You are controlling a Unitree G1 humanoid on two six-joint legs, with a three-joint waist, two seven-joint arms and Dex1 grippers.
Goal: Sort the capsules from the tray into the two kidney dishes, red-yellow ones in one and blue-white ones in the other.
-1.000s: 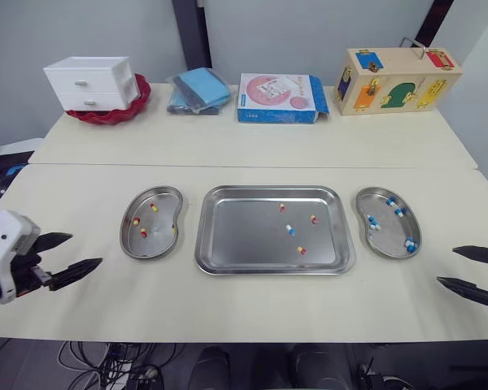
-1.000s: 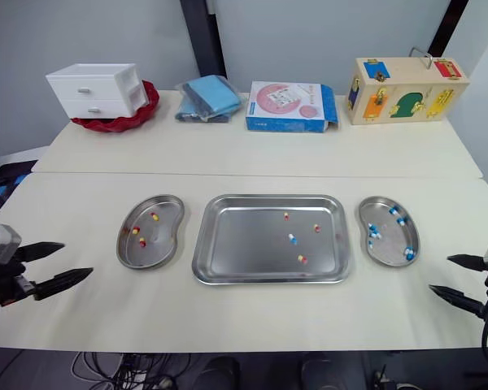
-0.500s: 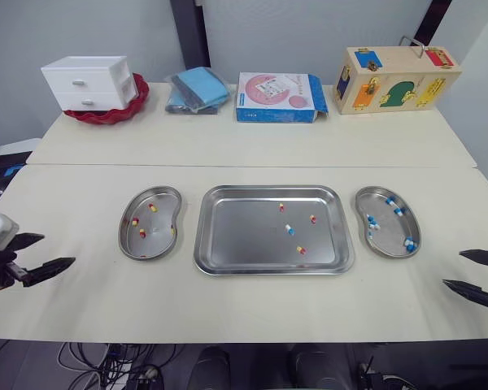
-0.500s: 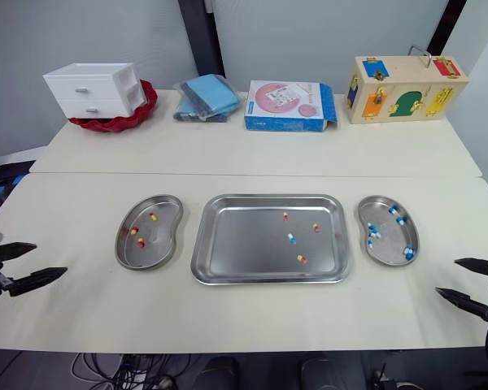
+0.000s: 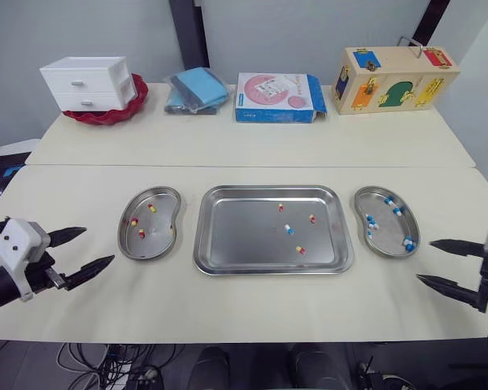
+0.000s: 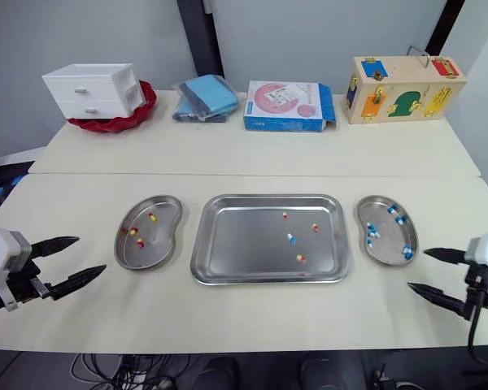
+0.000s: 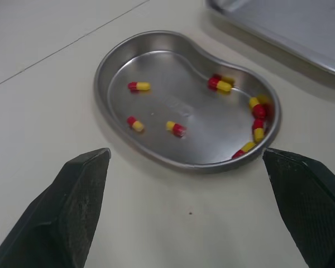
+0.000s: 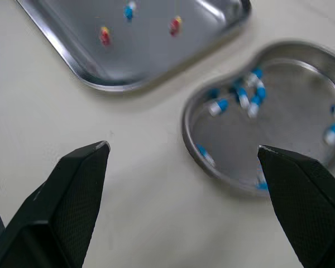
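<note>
Both grippers now sit further in over the cream table [image 5: 252,154] than half a second ago, each nearer its dish; tray, dishes and capsules are unmoved

Left gripper [image 5: 98,245]: two black tapered fingers, spread wide, holding nothing; near the left kidney dish [image 5: 156,245] on its outer side, not touching it

Right gripper [image 5: 425,260]: likewise spread and empty; just off the near end of the right kidney dish [image 5: 388,244]

Tray [image 5: 236,240]: rectangular, rounded corners, polished steel, rolled rim; lies between the two dishes. Holds three red-yellow capsules [image 5: 312,218] and one blue-white capsule [image 5: 289,230], scattered right of centre, well apart from both grippers

Left wrist view: dish interior seen close between the textured fingers [image 7: 72,206]; some eight red-yellow capsules, several bunched against the tray-side wall, where the head views give a few specks

Right wrist view: blue-white capsules [image 8: 218,106] clustered near the right dish's notch, others along its rim; tray corner beyond

Head views, rear of table: white drawer unit [image 5: 88,81] on a red bowl [image 5: 138,101], blue packets [image 5: 197,88], pink-and-blue box [image 5: 276,96], wooden latch box [image 5: 394,80]
</note>
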